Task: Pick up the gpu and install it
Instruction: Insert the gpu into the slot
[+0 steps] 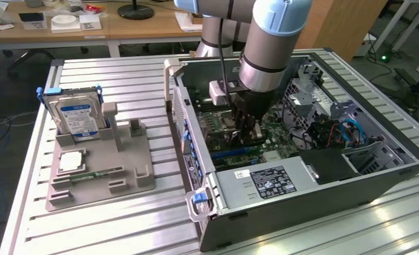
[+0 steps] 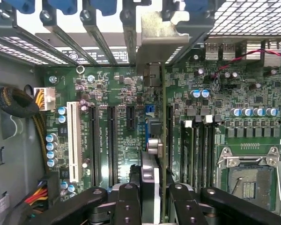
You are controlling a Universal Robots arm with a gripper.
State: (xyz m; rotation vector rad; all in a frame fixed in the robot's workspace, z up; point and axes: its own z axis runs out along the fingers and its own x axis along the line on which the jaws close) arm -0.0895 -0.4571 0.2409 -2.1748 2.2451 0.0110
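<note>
Claw (image 2: 152,199) was pinching the gpu (image 2: 155,140) edge-on, fingers (image 2: 127,201) clamped on both faces of the card, so it hung vertical with its connector edge facing the board. That orientation fits a straight push into a slot. Directly beyond the claw the card ran out to its silver bracket (image 2: 161,35), which sat up at the rear slot openings of the case (image 1: 379,180), apparently lined up with one opening. Under the card lay the motherboard (image 2: 107,89); black expansion slots (image 2: 111,140) flanked it, a white slot (image 2: 74,143) further to one side. Couldn't tell if the edge was seated. Further off on the other side, the empty CPU socket (image 2: 248,176). Well away from the claw, outside the case, the hard drive (image 1: 75,114) stood in its grey holder (image 1: 99,170) on the table (image 1: 124,79).
</note>
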